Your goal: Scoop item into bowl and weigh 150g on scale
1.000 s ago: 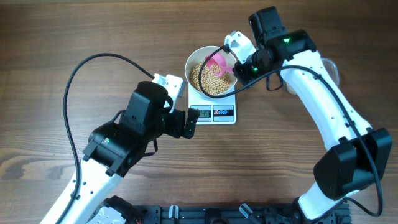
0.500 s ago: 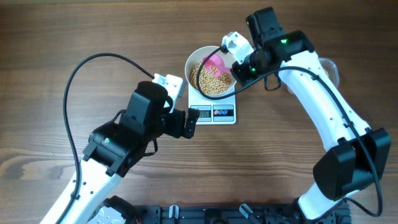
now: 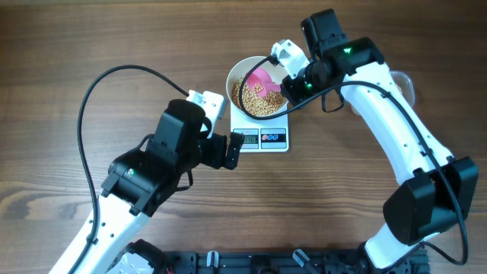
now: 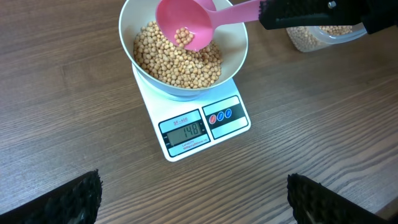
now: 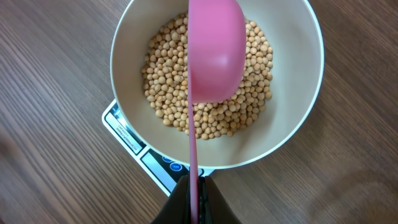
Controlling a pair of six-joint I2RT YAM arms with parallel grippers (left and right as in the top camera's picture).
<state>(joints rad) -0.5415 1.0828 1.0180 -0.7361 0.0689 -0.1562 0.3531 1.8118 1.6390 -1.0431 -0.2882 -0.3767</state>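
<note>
Since the last look, we have kept the pink plastic scoop over the bowl. Everything sits on our big brown wooden desk. Our left gripper hangs wide open to the left of the scale and holds nothing. We think it waits there so its camera can watch the numbers.

The small white square scale sits under the round white bowl, so whatever goes in the bowl gets weighed. Its grey screen seems to read 148, just short of the goal. A clear plastic tub to the right of it holds more beans.

Our right gripper is clenched on the scoop's thin handle. It holds the scoop tilted, with a few beans still inside. The small round tan beans lie heaped in the bowl. We guess only a few more are needed.
</note>
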